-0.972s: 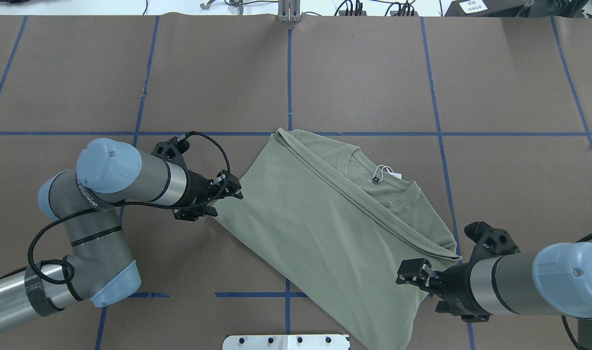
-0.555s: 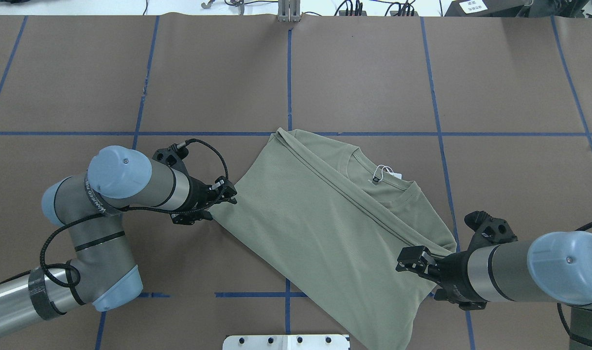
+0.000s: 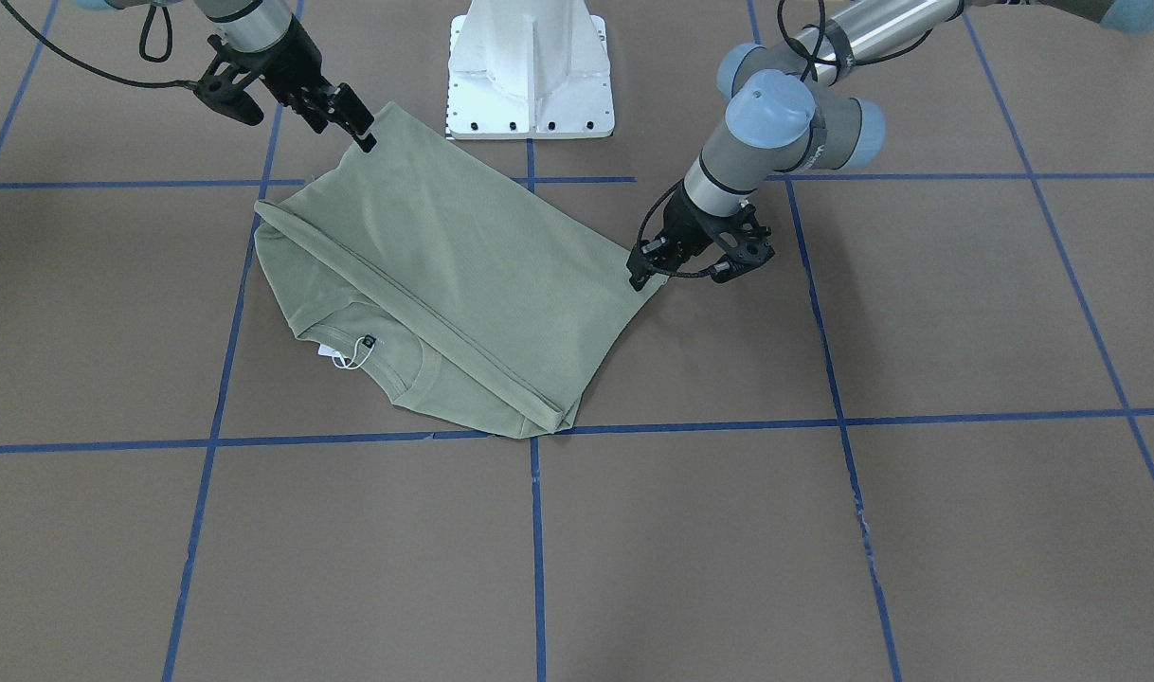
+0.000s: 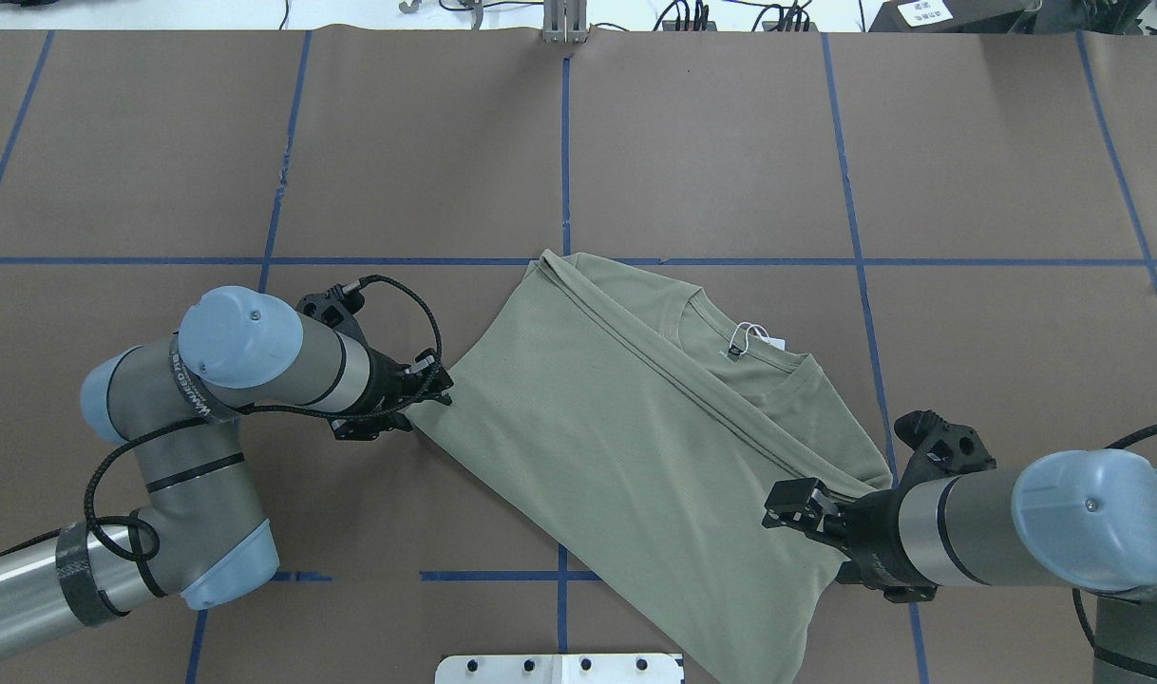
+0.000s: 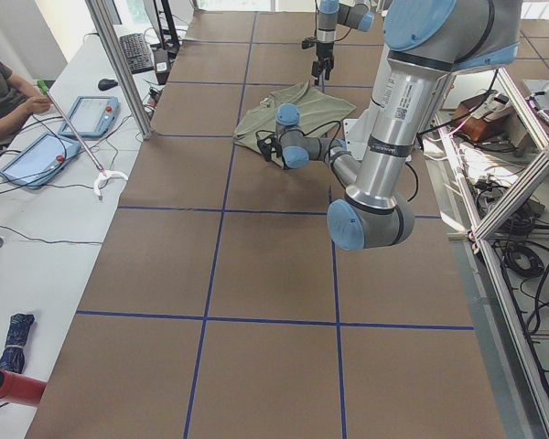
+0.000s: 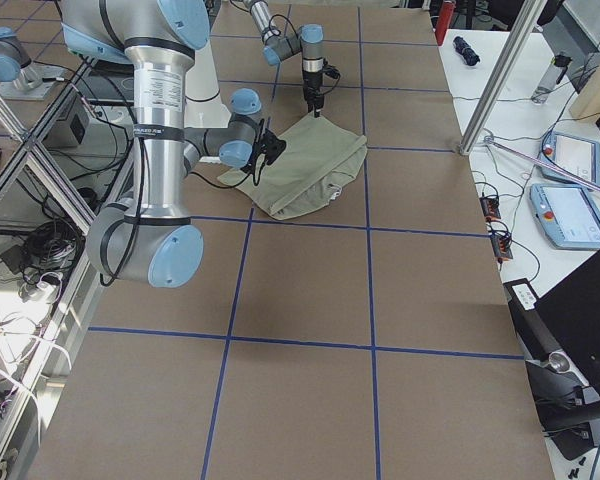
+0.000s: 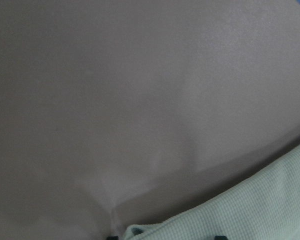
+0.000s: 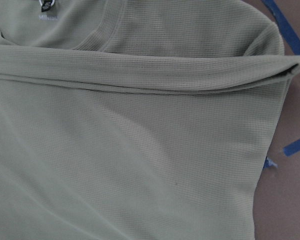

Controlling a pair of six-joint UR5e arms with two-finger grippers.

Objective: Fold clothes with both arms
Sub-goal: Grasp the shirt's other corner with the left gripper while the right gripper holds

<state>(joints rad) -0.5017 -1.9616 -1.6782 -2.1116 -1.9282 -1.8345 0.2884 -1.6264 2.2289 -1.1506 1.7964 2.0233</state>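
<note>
On the table [image 4: 730, 142], left claw [image 3: 644, 273] is closing at a shirt corner and right claw [image 3: 361, 133] hovers open over the shirt's other end.

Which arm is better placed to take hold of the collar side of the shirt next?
Probably the right. Its gripper hovers over one end of the shirt, closer to the collar; the left gripper is at the opposite corner, across the whole garment.
</note>
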